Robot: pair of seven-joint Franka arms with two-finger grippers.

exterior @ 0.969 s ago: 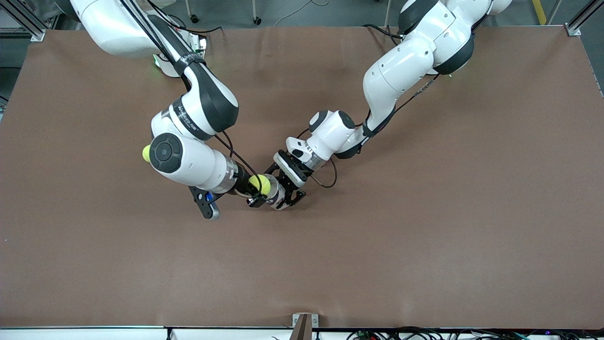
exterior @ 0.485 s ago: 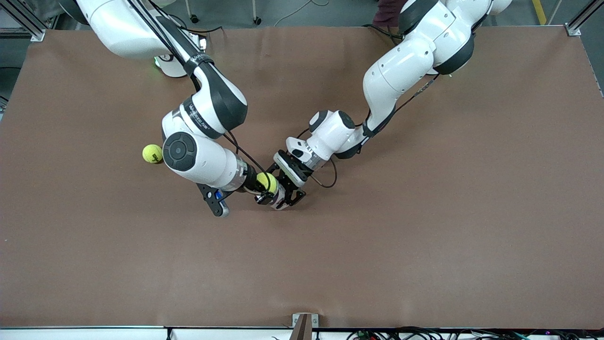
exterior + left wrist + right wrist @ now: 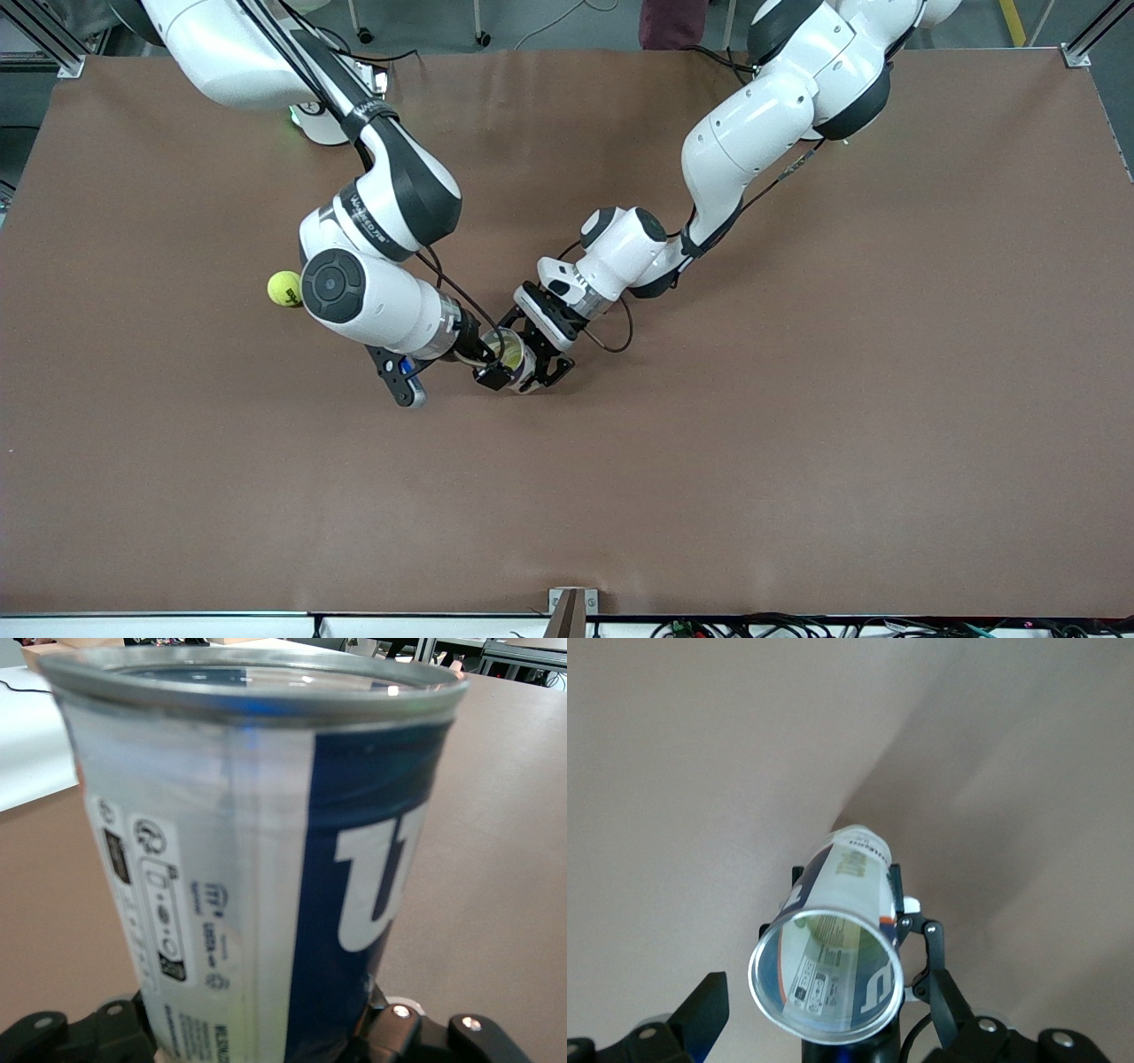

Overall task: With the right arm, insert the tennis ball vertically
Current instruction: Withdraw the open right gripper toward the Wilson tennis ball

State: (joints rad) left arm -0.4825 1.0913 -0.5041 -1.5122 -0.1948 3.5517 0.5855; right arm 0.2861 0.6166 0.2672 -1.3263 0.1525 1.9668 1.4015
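A clear tennis ball can [image 3: 516, 363] with a blue and white label stands upright at the table's middle, and my left gripper [image 3: 534, 369] is shut on it low down. The can fills the left wrist view [image 3: 266, 859]. A yellow-green tennis ball [image 3: 508, 354] sits inside the can and shows through its open mouth in the right wrist view [image 3: 843, 933]. My right gripper [image 3: 486, 361] hangs just over the can's mouth [image 3: 826, 973], open and empty, one finger on each side of the rim. Its small blue-tipped cylinder [image 3: 408, 379] sticks out beside it.
A second tennis ball [image 3: 283, 288] lies on the brown table [image 3: 797, 443] toward the right arm's end, beside the right arm's elbow. The two arms meet closely over the table's middle.
The ball held in my right gripper over the can has gone down into the can. The right gripper's fingers have opened. The left gripper and the can have not moved.
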